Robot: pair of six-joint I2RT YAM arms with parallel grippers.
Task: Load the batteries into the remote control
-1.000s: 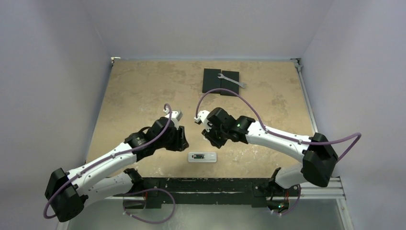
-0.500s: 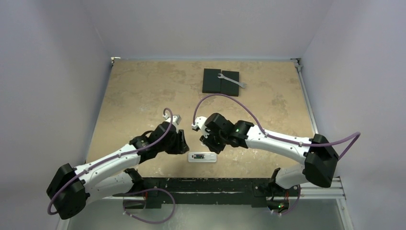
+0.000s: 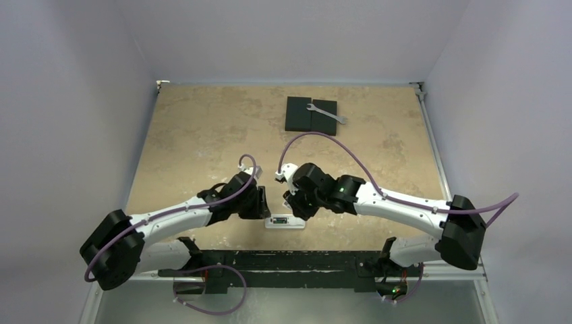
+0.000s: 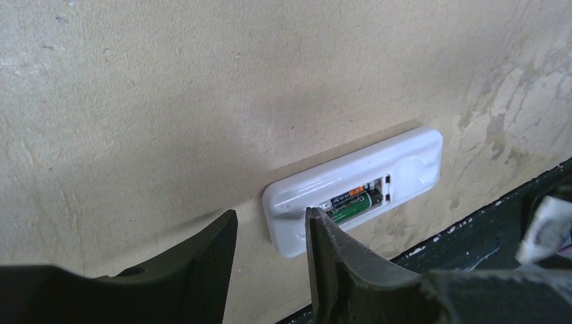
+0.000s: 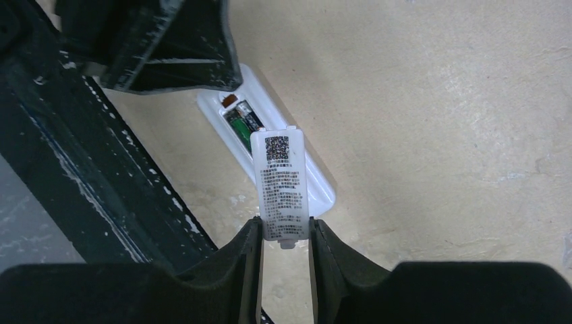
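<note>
While the remote (image 3: 285,221) is lying back-up at the 6 o'clock edge of the counter (image 3: 202,135), just beside the black rail (image 3: 324,260), both arms are crowding in over it. Its recess is standing uncovered, and the two batteries (image 4: 354,200) are sitting in it side by side, dark and green with an orange end showing.

From the top view, the left gripper (image 3: 260,206) is hovering at about 10 o'clock from the remote, close to its left end. In the left wrist view its jaws are standing spread, with the remote's near end showing between them and nothing caught there. One finger is overlapping the remote's near end in that view; whether it is touching cannot be told.

At about 1 o'clock from the remote, the right gripper (image 5: 285,233) is pinching the cover (image 5: 283,185), a white strip with a code square and fine print on it, by its near end. The cover is pointing toward 12 o'clock in the right wrist view, its far end with two small tabs overlapping the batteries. It is hanging above the remote.

Far off at 12 o'clock on the counter, two black blocks (image 3: 310,115) are lying side by side, and a wrench (image 3: 327,113) is resting across them.
</note>
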